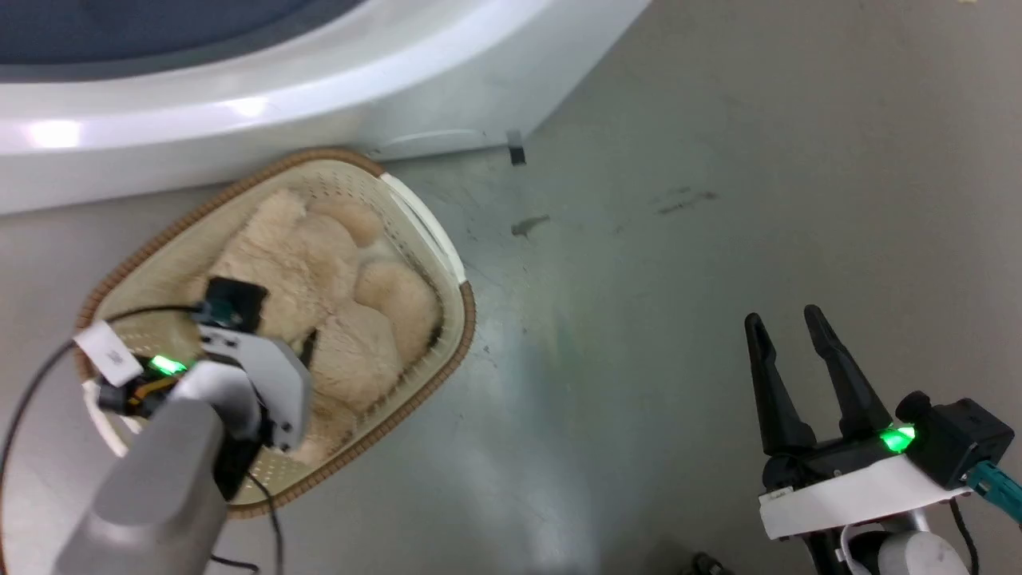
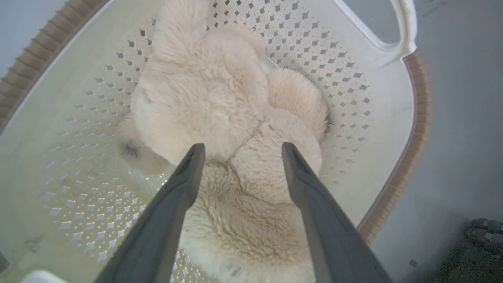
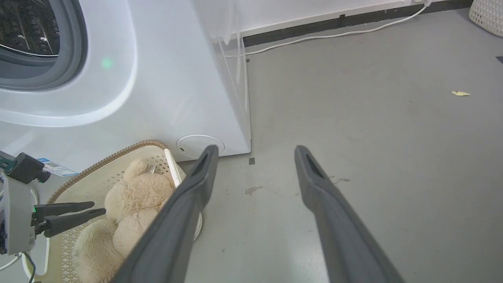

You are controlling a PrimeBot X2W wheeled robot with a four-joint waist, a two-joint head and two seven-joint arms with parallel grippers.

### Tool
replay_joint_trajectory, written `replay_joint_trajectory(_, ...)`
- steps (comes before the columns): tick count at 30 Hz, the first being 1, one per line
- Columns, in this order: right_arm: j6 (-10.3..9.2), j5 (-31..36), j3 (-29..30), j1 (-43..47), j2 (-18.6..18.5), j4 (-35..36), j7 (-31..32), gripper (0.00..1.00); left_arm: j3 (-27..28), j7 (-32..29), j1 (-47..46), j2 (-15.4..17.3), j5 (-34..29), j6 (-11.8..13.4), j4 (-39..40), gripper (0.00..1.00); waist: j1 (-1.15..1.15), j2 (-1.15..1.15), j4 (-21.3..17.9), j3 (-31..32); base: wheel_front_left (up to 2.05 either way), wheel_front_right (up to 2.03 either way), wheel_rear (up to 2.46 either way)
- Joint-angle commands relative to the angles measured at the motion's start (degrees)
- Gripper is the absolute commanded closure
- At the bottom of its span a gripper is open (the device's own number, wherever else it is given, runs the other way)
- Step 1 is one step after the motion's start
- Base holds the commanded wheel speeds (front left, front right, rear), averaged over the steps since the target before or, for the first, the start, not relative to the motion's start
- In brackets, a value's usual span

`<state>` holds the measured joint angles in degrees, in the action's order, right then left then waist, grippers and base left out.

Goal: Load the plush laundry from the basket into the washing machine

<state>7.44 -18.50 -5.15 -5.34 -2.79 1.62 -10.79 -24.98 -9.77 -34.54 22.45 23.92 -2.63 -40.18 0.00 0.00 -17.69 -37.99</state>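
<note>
The fluffy cream plush laundry (image 1: 335, 295) (image 2: 220, 118) (image 3: 129, 208) lies in the cream perforated basket (image 1: 435, 239) (image 2: 377, 90) (image 3: 98, 177), which stands on the floor against the white washing machine (image 1: 239, 104) (image 3: 157, 78). My left gripper (image 2: 239, 151) (image 3: 94, 210) hangs open just above the plush, one finger on either side of its middle, not touching it. Far off to the right, over bare floor, my right gripper (image 1: 786, 319) (image 3: 253, 151) is open and holds nothing. The machine's grey door seal and steel drum (image 3: 31, 35) show at the upper left of the right wrist view.
Grey floor (image 1: 718, 200) spreads to the right of the basket and machine, with a few dark stains (image 1: 528, 226). A white cable (image 3: 334, 35) runs along the far wall's black skirting. A white woven container (image 3: 487, 11) stands at the far right corner.
</note>
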Motion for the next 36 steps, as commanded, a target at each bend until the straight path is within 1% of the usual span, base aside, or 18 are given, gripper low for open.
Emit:
replay_joint_trajectory(1, 0.04, -0.83, -0.4, -1.21, -0.07, 0.41, -0.55, 0.0, -0.65, 0.49, -2.02, 1.09, 0.59, 0.41, -1.36, 0.0, 0.0, 0.0, -1.14, -1.6, 0.0, 0.0, 0.0)
replay_joint_trajectory(5, 0.04, -1.91, -0.83, -1.48, -0.07, 0.66, -1.03, 0.0, -2.58, -0.33, -4.9, 2.55, 0.4, 1.32, -3.86, 0.0, 0.0, 0.0, -2.33, -3.77, 0.0, 0.0, 0.0)
replay_joint_trajectory(10, 0.04, -4.07, -1.01, -1.41, -0.07, 0.23, -1.51, 0.0, -3.62, -2.4, -7.96, 3.34, 1.9, 0.94, -6.66, 0.0, 0.0, 0.0, -3.09, -5.89, 0.0, 0.0, 0.0)
replay_joint_trajectory(13, 0.04, -4.94, -1.43, -1.61, -0.08, 0.45, -1.99, 0.0, -6.14, -4.69, -11.61, 4.45, 1.67, 0.55, -9.42, 0.0, 0.0, 0.0, -3.87, -8.06, 0.0, 0.0, 0.0)
replay_joint_trajectory(17, 0.04, -5.91, -1.69, -1.65, -0.08, 0.42, -2.47, 0.0, -8.67, -7.18, -15.09, 4.56, 1.56, 0.79, -11.83, 0.0, 0.0, 0.0, -4.5, -10.24, 0.0, 0.0, 0.0)
replay_joint_trajectory(23, 0.04, -7.26, -2.21, -1.61, -0.08, 0.47, -3.07, 0.0, -11.42, -8.53, -18.47, 4.99, 1.93, 0.32, -14.67, 0.0, 0.0, 0.0, -5.41, -12.81, 0.0, 0.0, 0.0)
replay_joint_trajectory(31, 0.04, -9.53, -2.71, -1.5, -0.09, 0.27, -4.02, 0.0, -14.38, -9.23, -21.91, 6.85, 3.98, 0.28, -20.29, 0.0, 0.0, 0.0, -6.99, -16.47, 0.0, 0.0, 0.0)
replay_joint_trajectory(32, 0.05, -9.85, -2.91, -1.52, -0.09, 0.17, -4.2, 0.0, -14.61, -8.81, -22.43, 7.25, 4.75, 0.12, -21.24, 0.73, 0.0, 0.0, -7.34, -17.07, 0.0, 0.0, 0.0)
replay_joint_trajectory(33, 0.05, -9.85, -2.91, -1.52, -0.09, 0.17, -4.2, 0.0, -14.61, -8.81, -22.43, 7.25, 4.75, 0.12, -21.24, 0.73, 0.0, 0.0, -7.34, -17.07, 0.0, 0.0, 0.0)
replay_joint_trajectory(34, 0.05, -9.91, -2.91, -1.52, -0.09, 0.0, -4.2, 0.0, -14.57, -8.66, -22.24, 7.33, 4.94, -0.01, -21.41, 1.0, 0.0, 0.0, -7.36, -16.97, 0.0, 0.0, 0.0)
replay_joint_trajectory(36, 0.05, -10.07, -3.01, -1.66, -0.09, -0.43, -4.2, 0.0, -14.34, -8.08, -21.9, 7.55, 5.35, -0.08, -21.67, 1.0, 0.0, 0.0, -7.51, -16.67, 0.0, 0.0, 0.0)
